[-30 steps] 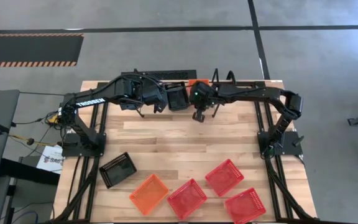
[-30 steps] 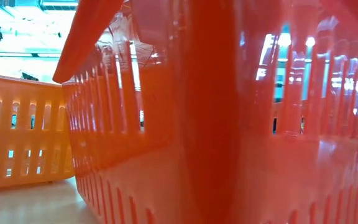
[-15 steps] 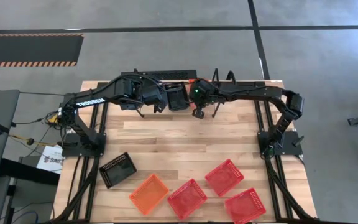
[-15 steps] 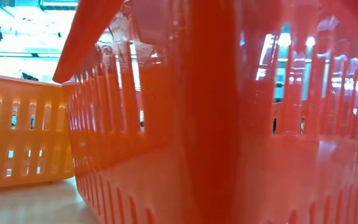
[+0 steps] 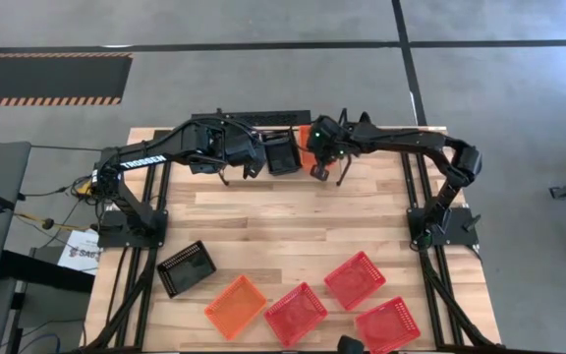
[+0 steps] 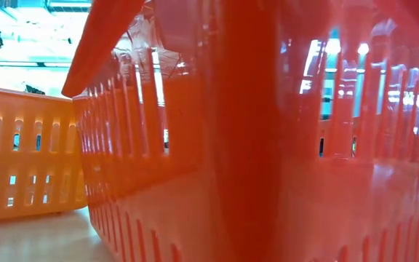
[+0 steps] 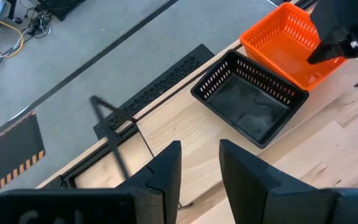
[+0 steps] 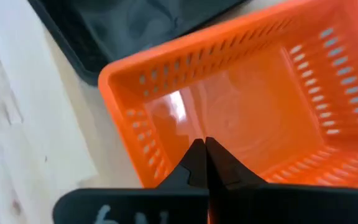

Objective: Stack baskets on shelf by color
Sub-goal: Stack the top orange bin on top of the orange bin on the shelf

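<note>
Judging by the thin perforated plastic, each basket should be light, fairly stiff and a little slick, best pinched at a rim wall. Low in the high view, a black basket (image 5: 186,267), an orange one (image 5: 235,306) and three red ones (image 5: 296,314) lie loose on the bench (image 5: 283,221). At top centre the right end effector (image 5: 316,170), pressed together, is over the inside of an orange basket (image 8: 253,106) on the shelf (image 7: 166,121). Just beside it sits a black basket (image 7: 248,98), with the left end effector (image 7: 199,163) slightly spread, hovering near and holding nothing.
</note>
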